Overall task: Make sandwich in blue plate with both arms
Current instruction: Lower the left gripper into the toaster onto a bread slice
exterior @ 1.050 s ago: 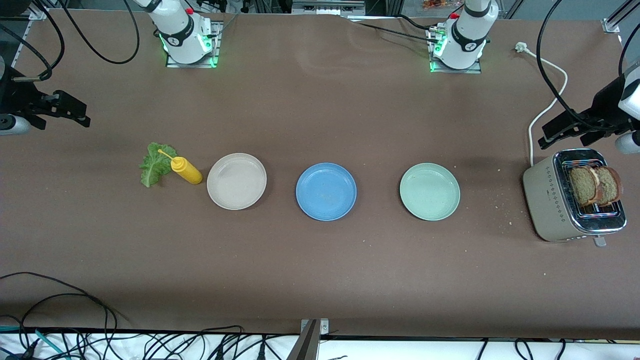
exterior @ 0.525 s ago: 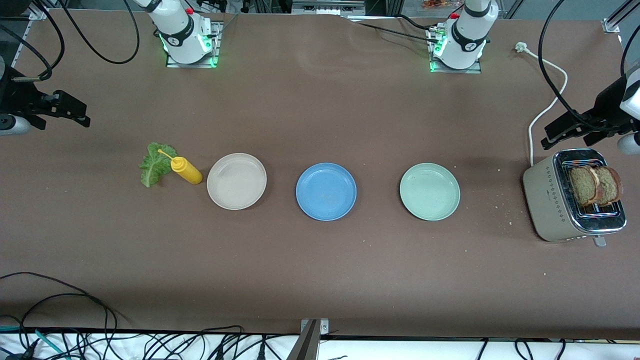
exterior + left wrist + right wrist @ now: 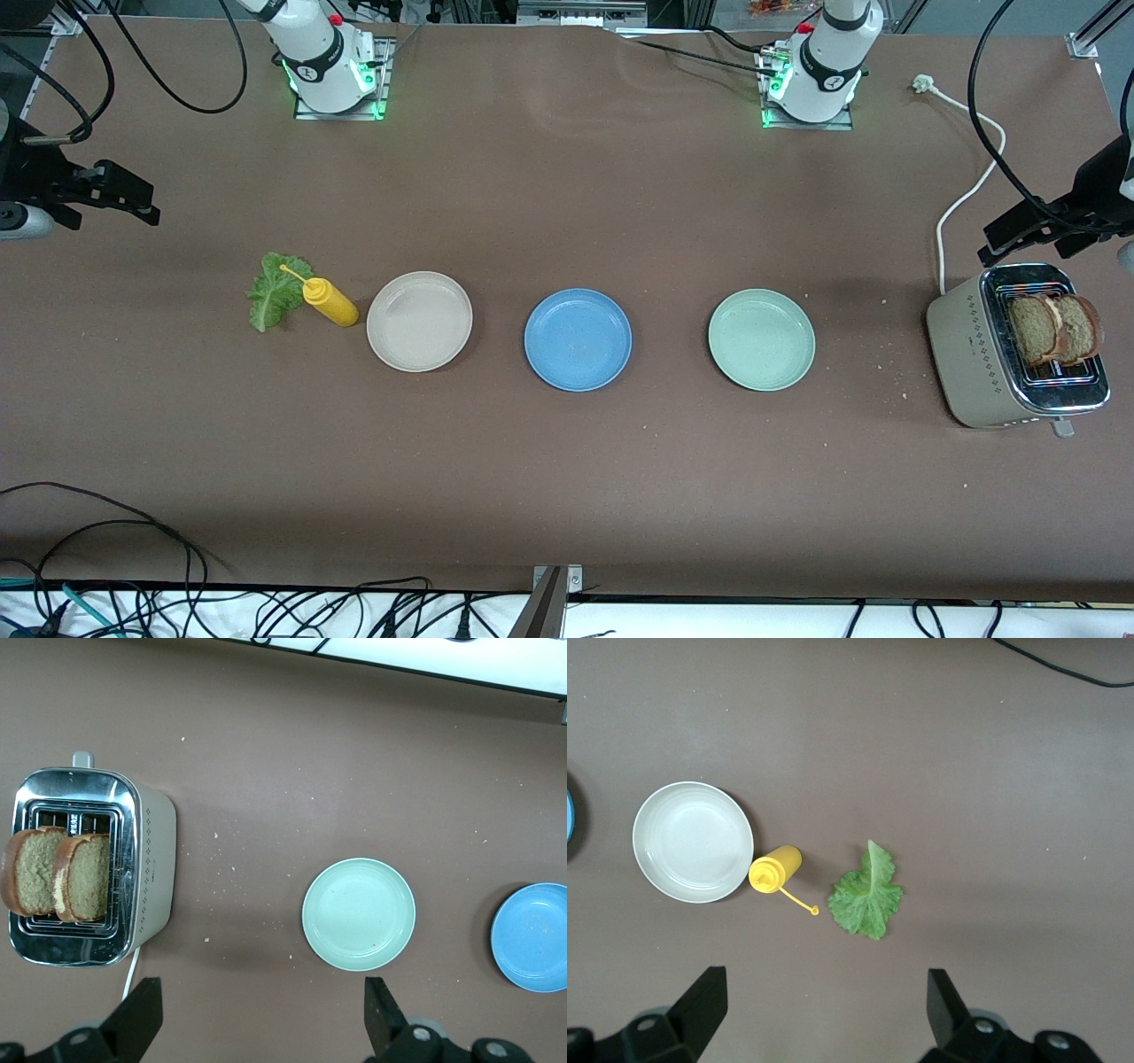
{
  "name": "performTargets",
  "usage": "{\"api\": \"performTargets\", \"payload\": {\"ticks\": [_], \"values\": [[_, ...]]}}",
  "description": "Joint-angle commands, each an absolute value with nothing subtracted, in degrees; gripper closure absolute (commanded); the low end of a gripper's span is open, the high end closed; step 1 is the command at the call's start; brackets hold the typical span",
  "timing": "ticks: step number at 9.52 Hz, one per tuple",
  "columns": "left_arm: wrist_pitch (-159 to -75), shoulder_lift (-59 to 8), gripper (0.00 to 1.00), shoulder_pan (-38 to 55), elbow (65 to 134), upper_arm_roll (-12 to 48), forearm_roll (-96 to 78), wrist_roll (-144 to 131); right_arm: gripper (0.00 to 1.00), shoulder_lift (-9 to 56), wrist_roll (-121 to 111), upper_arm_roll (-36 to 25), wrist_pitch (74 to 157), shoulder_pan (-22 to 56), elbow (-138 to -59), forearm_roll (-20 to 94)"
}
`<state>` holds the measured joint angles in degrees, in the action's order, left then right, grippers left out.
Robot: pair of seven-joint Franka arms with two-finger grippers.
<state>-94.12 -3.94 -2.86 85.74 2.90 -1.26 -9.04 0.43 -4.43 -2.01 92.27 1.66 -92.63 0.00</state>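
Since the earlier frame, only the left gripper [image 3: 1032, 232] is seen shifted toward the table's end, above the toaster [image 3: 974, 346] holding two bread slices [image 3: 1054, 330], its fingers [image 3: 142, 1014] spread wide and empty, as are the right gripper's [image 3: 124, 197], the blue plate [image 3: 578, 339] lying bare mid-table.

Left gripper [image 3: 257, 1014]: raised at the left arm's end of the table, fingers [image 3: 381, 1014] spread wide, nothing between. Right gripper [image 3: 824, 1005]: raised at the right arm's end, likewise spread, apparently empty.
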Motion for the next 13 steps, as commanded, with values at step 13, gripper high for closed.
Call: {"api": "performTargets", "payload": {"ticks": [13], "values": [[-92.3,-4.0,0.00,-3.0,85.1,2.7,-0.1,-8.1,0.00,-0.2,-3.6,-1.8,91.9,1.7,-93.1,0.4]]}}
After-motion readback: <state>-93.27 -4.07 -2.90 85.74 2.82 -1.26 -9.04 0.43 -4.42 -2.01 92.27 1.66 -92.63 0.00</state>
